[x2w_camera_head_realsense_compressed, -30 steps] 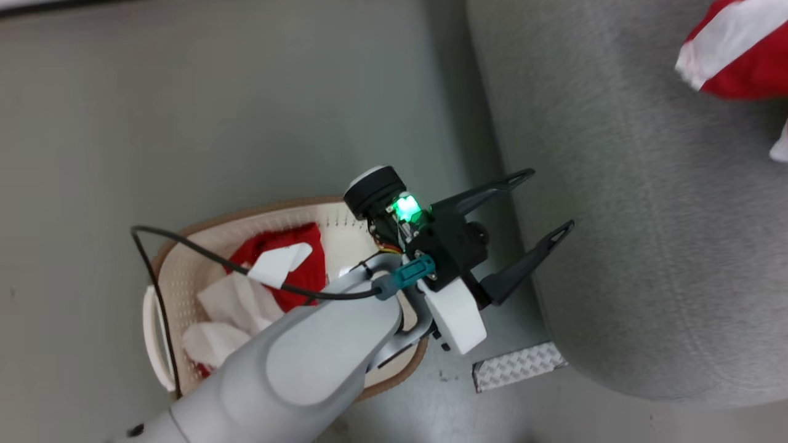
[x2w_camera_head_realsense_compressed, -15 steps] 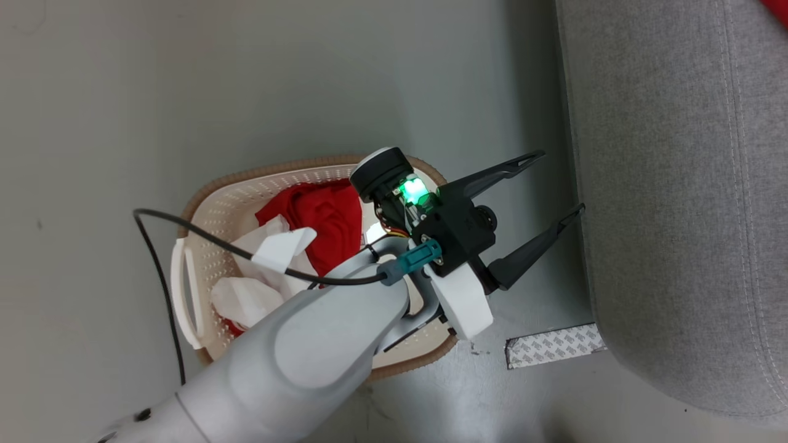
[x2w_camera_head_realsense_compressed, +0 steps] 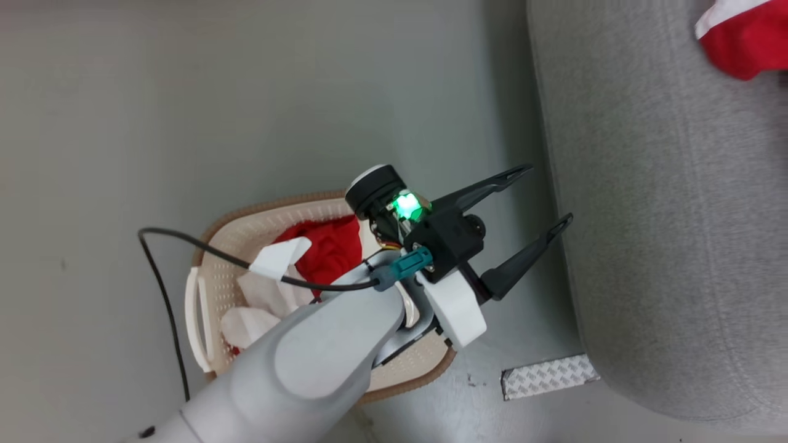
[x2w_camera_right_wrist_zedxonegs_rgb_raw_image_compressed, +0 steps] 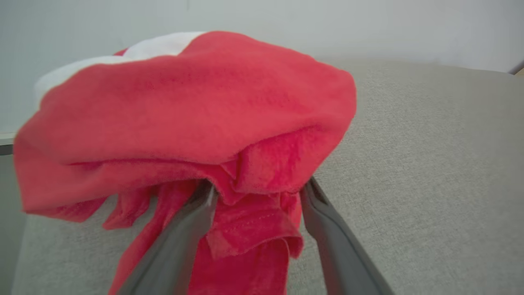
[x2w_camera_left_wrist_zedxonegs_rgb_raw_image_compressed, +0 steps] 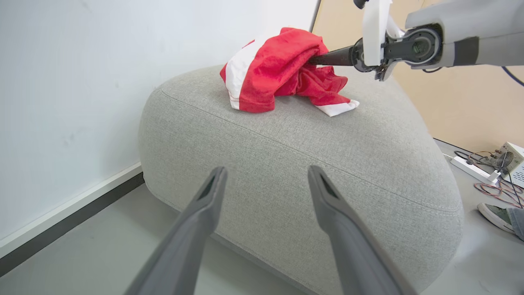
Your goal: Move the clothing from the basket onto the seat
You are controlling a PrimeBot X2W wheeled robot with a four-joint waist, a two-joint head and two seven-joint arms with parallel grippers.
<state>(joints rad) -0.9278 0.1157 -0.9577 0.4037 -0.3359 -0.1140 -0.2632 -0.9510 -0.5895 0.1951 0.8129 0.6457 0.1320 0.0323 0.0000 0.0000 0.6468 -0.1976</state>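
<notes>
Both hands have their fingers point(x2w_camera_left_wrist_zedxonegs_rgb_raw_image_compressed: 204, 213) spread wide. The left hand point(x2w_camera_head_realsense_compressed: 546, 195) hovers above the grey floor point(x2w_camera_head_realsense_compressed: 246, 92), between the basket point(x2w_camera_head_realsense_compressed: 246, 237) and the seat point(x2w_camera_head_realsense_compressed: 646, 215), holding nothing. The right hand point(x2w_camera_right_wrist_zedxonegs_rgb_raw_image_compressed: 258, 186) reaches over the top of the seat, where folds of a red garment point(x2w_camera_right_wrist_zedxonegs_rgb_raw_image_compressed: 184, 102) with a white band drape over its fingers and hang between them, loose. That garment lies crumpled on the seat. More clothing point(x2w_camera_head_realsense_compressed: 329, 252), red and white, lies heaped in the basket on the floor, partly hidden behind the left forearm point(x2w_camera_head_realsense_compressed: 320, 357).
</notes>
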